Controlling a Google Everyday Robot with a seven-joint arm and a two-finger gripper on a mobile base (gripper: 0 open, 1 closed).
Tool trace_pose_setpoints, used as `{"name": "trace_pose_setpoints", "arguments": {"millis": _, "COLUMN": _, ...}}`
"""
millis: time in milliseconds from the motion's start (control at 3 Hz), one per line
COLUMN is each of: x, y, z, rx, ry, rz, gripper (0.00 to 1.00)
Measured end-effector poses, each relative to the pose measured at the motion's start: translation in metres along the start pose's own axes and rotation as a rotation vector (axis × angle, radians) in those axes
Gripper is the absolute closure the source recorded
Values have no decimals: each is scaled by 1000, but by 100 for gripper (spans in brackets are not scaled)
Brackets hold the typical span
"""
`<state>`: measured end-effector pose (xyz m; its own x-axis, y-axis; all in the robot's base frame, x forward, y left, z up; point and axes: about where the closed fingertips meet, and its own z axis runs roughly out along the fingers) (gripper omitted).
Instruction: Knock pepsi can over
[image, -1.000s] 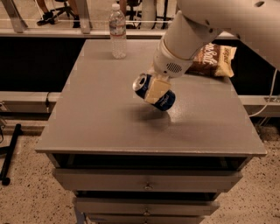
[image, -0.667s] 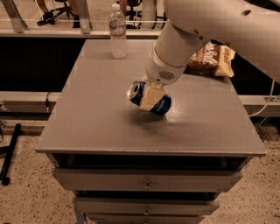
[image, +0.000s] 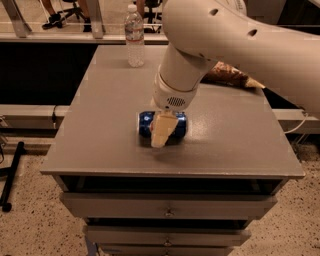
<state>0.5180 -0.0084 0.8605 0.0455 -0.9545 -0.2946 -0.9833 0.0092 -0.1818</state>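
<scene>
The gripper (image: 161, 132) hangs low over the middle of the grey table (image: 100, 130), on the end of the white arm (image: 215, 35) that reaches in from the upper right; its cream tip crosses the front of the pepsi can (image: 146, 125) and touches it or all but touches it; how far the gripper stands open, and whether it has hold of the can, I cannot tell, since part of it is hidden behind the can and the wrist. The pepsi can lies on its side on the tabletop, its long axis running left to right, blue showing on either side of the gripper; it sits somewhat nearer the front edge than the back. A clear water bottle (image: 134, 36) stands upright near the back edge, well apart from the can; a brown snack bag (image: 227, 76) lies at the back right, partly behind the arm. Drawers (image: 167, 207) show beneath the tabletop.
</scene>
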Motion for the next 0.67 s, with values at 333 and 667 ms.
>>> {"name": "trace_pose_setpoints", "arguments": {"millis": 333, "x": -5, "y": 8, "z": 9, "rx": -18, "ry": 10, "rz": -19, "gripper": 0}}
{"name": "trace_pose_setpoints", "arguments": {"millis": 667, "x": -4, "y": 9, "z": 10, "rx": -21, "ry": 11, "rz": -19, "gripper": 0}}
